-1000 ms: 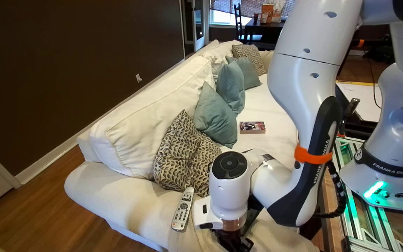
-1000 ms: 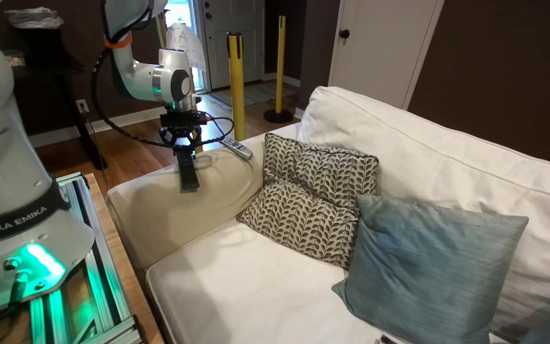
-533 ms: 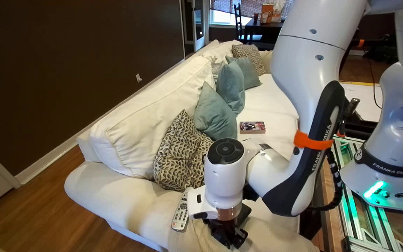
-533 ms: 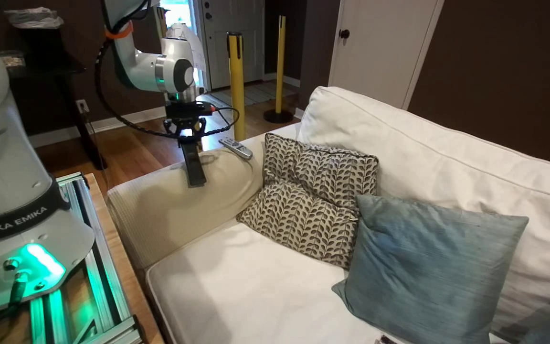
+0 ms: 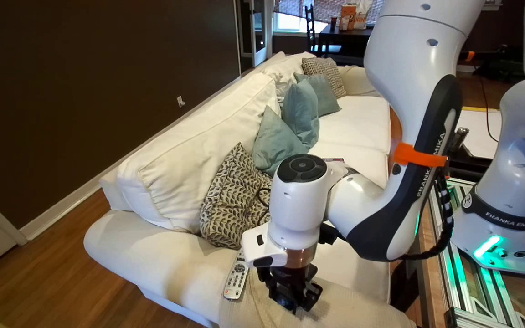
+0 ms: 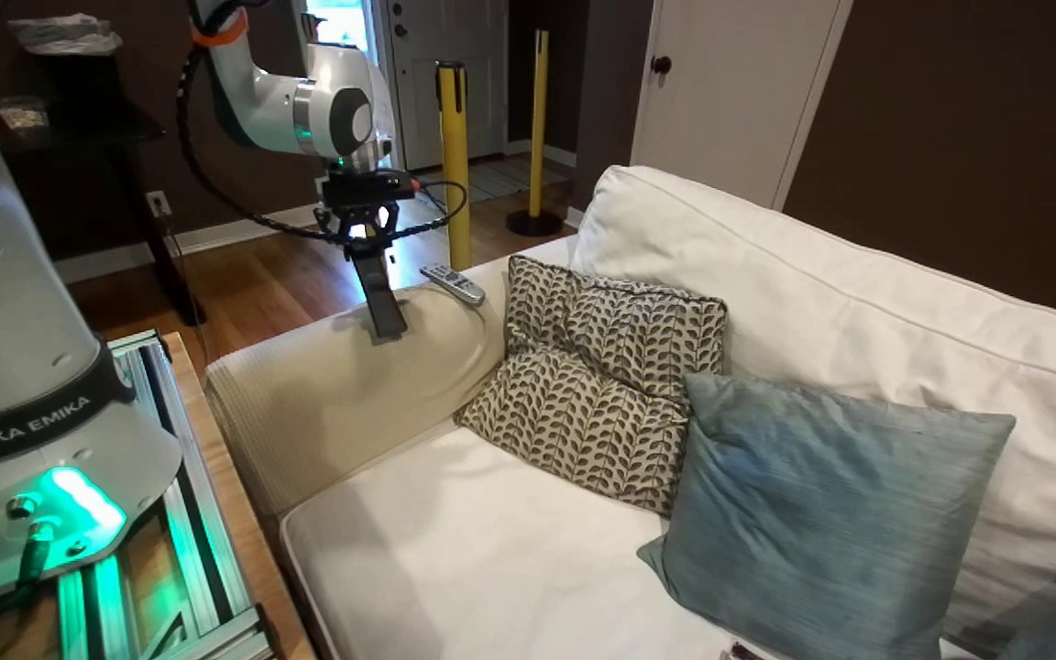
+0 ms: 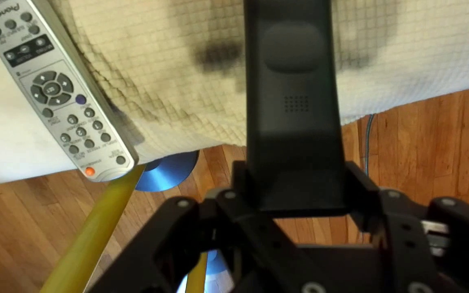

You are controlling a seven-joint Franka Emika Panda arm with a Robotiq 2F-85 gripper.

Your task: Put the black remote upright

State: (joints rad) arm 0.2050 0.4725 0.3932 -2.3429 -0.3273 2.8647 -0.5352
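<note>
Black remote [image 7: 293, 93] clamped in the claw [image 7: 297, 183] risks toppling once released, as the armrest [image 6: 326, 394] below it looks soft.

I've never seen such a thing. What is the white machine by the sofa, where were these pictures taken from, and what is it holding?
It is a robot arm, steered by a person. Its gripper, a mechanical hand, is closed on a black remote, held at a slant over the sofa arm. Two views come from cameras outside the robot arm, looking from different places; the close-up comes from a camera on its wrist. On the sofa arm lie a beige cloth and, at its edge, a silver-grey remote with buttons. A leaf-patterned cushion and a blue-green cushion rest on the sofa.
</note>
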